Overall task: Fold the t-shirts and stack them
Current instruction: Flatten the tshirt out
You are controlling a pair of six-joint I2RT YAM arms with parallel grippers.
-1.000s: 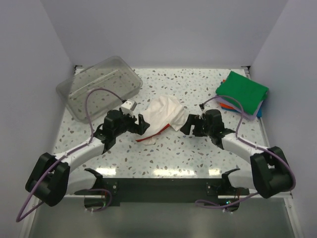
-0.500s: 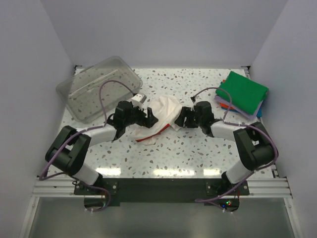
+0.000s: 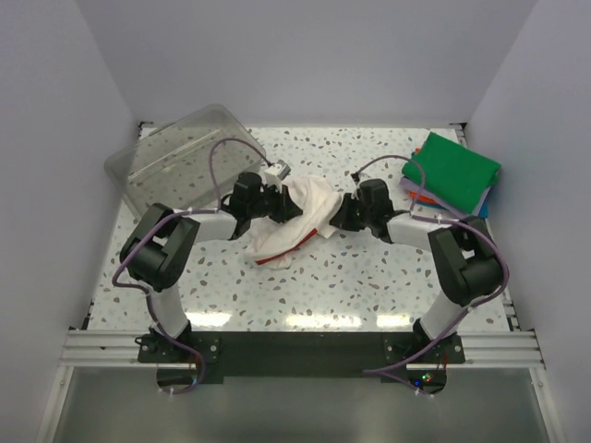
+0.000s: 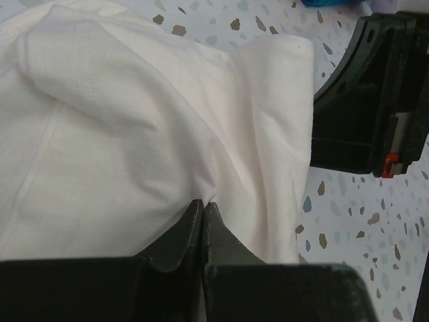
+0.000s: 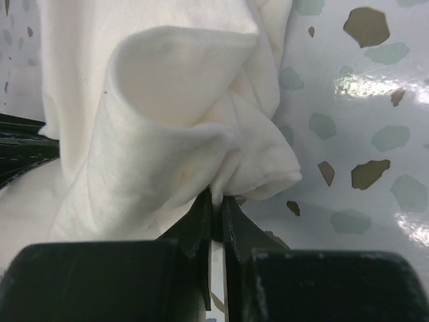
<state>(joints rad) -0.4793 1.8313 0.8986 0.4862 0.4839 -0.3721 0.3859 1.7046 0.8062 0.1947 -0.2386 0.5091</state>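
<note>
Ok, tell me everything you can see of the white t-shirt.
The cream-white t-shirt lies crumpled on the speckled table, soft matte cloth in loose folds, a red strip showing at its near edge. The left gripper pinches a fold on its left side, the right gripper a bunched edge on its right; both are shut on it.

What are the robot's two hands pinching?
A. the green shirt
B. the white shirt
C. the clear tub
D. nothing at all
B: the left hand and the right hand are each shut on a fold of the white shirt.
</note>
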